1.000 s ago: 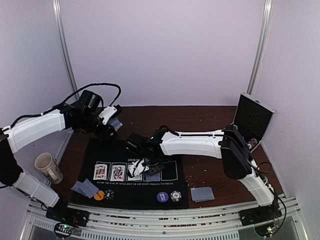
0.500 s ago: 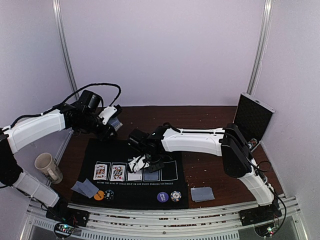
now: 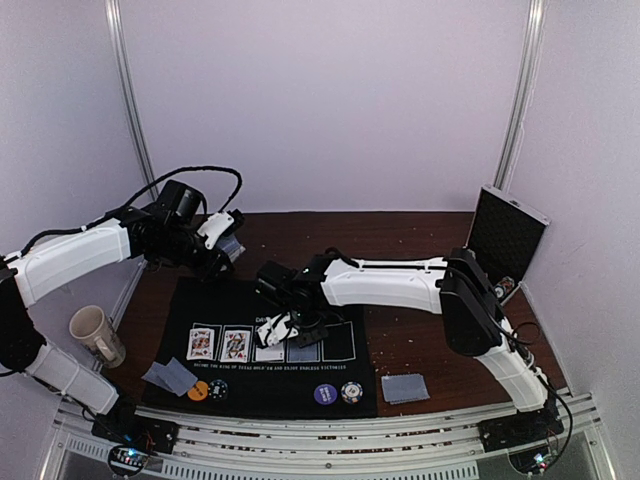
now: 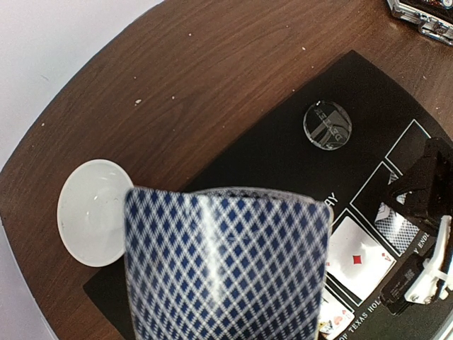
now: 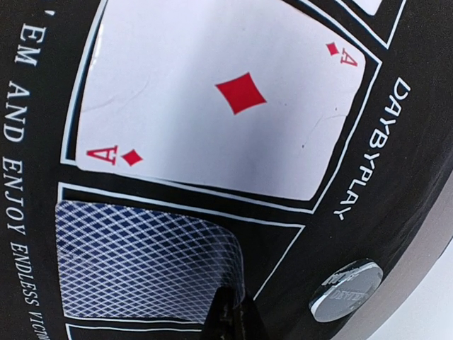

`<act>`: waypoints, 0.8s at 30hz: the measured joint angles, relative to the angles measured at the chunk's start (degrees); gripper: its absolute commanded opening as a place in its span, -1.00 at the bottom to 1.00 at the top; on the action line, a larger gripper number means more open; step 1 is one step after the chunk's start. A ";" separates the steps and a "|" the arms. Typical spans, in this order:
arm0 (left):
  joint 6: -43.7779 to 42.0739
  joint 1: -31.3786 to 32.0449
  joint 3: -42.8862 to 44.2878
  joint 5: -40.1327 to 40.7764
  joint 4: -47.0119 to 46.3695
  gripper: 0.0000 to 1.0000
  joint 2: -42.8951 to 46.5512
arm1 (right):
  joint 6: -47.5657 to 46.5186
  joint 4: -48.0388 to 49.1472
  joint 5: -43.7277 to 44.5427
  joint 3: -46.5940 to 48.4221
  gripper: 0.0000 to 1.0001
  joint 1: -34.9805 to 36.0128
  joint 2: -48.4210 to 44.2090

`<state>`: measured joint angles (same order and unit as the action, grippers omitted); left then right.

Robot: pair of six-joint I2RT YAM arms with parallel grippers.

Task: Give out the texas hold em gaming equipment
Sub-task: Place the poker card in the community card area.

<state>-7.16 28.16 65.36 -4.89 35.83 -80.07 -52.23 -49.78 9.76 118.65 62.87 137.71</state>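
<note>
Well, left pincer [image 3: 226, 249] clamps blue-checked cards [image 4: 226, 262]; right pincer [image 5: 230, 315] pressed together.

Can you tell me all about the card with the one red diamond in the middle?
It is the ace of diamonds, a glossy white card with rounded corners that looks like thin coated paper. One big red diamond sits in its middle, and a red A with a tiny diamond marks two opposite corners. It lies flat and face up inside a white-lined box on the black mat, which is all it touches. A blue-checked card lies face down in the next box, apart from it.
</note>
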 measured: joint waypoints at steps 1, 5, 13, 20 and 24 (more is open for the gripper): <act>0.00 0.00 0.00 0.00 -0.02 -0.31 0.00 | 0.11 0.00 0.02 0.00 -0.98 0.00 0.13; 0.02 0.00 0.00 0.00 0.00 -0.31 0.00 | 0.48 0.13 0.11 -0.02 -0.79 0.00 0.50; 0.00 0.00 0.00 0.02 -0.02 -0.30 0.00 | 2.05 1.86 0.55 -0.61 -0.62 0.00 0.52; 0.00 0.00 0.00 0.02 -0.02 -0.31 0.00 | 3.32 2.47 1.73 -0.79 -0.62 0.00 0.52; 0.00 0.00 0.00 0.02 -0.02 -0.30 0.00 | 6.62 3.06 1.60 -0.79 -0.58 0.00 0.48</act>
<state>-7.16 28.16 65.36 -4.86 35.81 -80.07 -45.60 -46.72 11.35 117.86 62.87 138.19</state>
